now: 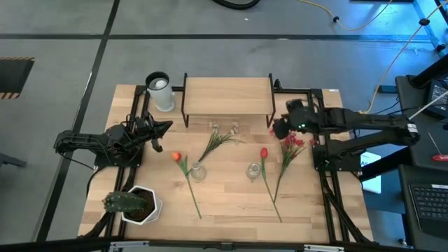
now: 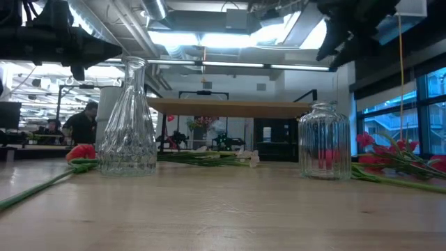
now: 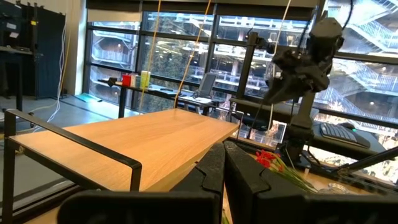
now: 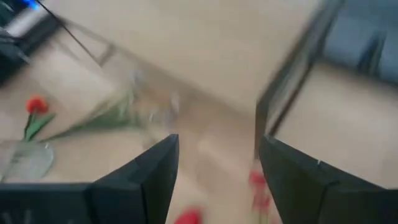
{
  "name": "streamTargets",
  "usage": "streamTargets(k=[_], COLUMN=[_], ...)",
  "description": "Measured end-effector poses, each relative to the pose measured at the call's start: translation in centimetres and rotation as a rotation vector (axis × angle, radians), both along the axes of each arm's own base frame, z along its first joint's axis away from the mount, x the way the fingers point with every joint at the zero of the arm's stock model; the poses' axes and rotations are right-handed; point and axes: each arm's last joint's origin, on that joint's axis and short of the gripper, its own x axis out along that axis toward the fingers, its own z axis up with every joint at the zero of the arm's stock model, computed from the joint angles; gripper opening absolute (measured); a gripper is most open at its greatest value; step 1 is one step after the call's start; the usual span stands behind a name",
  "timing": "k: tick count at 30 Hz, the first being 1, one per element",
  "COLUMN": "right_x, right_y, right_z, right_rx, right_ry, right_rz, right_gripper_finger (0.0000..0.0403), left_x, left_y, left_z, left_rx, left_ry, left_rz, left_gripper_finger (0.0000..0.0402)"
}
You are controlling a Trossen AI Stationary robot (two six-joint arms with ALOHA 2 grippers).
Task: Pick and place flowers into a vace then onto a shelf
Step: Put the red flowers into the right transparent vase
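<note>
Two glass vases, a tall flared one (image 2: 129, 118) and a squat ribbed jar (image 2: 325, 141), stand mid-tabletop (image 1: 231, 203) among the flowers (image 1: 187, 175) lying flat on the wood. Behind them, the shelf (image 1: 227, 96) sits at the far edge. Over the red spray (image 1: 292, 145) near the shelf's right end hangs the right tool (image 4: 217, 174), fingers wide apart and holding nothing. At the left edge waits the left tool (image 1: 162, 133), fingers pressed together.
</note>
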Motion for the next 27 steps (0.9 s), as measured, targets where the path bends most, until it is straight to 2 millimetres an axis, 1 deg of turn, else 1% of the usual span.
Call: streamTargets(k=[2,4,7,10,15,19,23,27], right_x=[0.1,0.0,-0.1,-0.1,0.3,0.8,1.4,1.7], right_y=[0.3,0.8,1.8,3.0,5.1,6.4,7.3,8.1], right_z=[-0.2,-0.6,-1.4,-1.9,-2.5,-3.3,-4.3,-5.3], right_rx=[0.128,0.218,0.308,0.375,0.407,0.422,0.445,0.473], right_ry=[0.053,0.117,0.207,0.250,0.261,0.289,0.309,0.365], right_rz=[-0.044,-0.079,-0.112,-0.134,-0.138,-0.169,-0.266,-0.369], right_gripper_finger=[0.0223,0.0223,0.0223,0.0223,0.0223,0.0223,0.0223,0.0223], left_x=[0.0,0.0,0.0,0.0,0.0,0.0,0.0,0.0], left_y=[0.0,0.0,0.0,0.0,0.0,0.0,0.0,0.0], left_z=[0.0,0.0,0.0,0.0,0.0,0.0,0.0,0.0], left_rx=[0.000,0.000,0.000,0.000,0.000,0.000,0.000,-0.001], left_ry=[0.000,0.000,0.001,0.000,0.001,0.001,0.001,0.001], left_rz=[0.000,0.000,0.000,0.000,0.001,0.001,0.000,0.004], left_gripper_finger=[0.0004,0.0004,0.0004,0.0004,0.0004,0.0004,0.0004,0.0004])
